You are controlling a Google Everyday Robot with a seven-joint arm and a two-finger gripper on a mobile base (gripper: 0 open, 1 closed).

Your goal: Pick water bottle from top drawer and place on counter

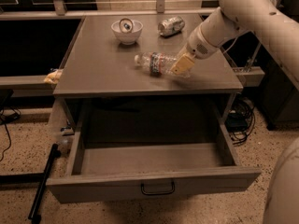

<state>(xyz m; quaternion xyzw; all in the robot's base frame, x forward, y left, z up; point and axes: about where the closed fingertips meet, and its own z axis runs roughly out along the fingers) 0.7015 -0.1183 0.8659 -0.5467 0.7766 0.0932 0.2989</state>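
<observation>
The water bottle (154,63) is a clear plastic bottle with a red and white label. It lies sideways, cap to the left, low over the middle right of the grey counter (103,64). My gripper (181,65), with yellowish fingers (183,63), comes in from the right and is opening at the bottle's base end. I cannot tell whether the bottle touches the counter. The top drawer (154,158) is pulled wide open below the counter's front edge. No object shows inside it. Its dark handle (158,188) is centred on the front panel.
A white bowl (127,31) with a small round object in it stands at the counter's back. A silver can (171,25) lies on its side to its right. A yellow object (53,76) sits on the left ledge. A black pole (42,183) and cables (238,115) lie on the floor.
</observation>
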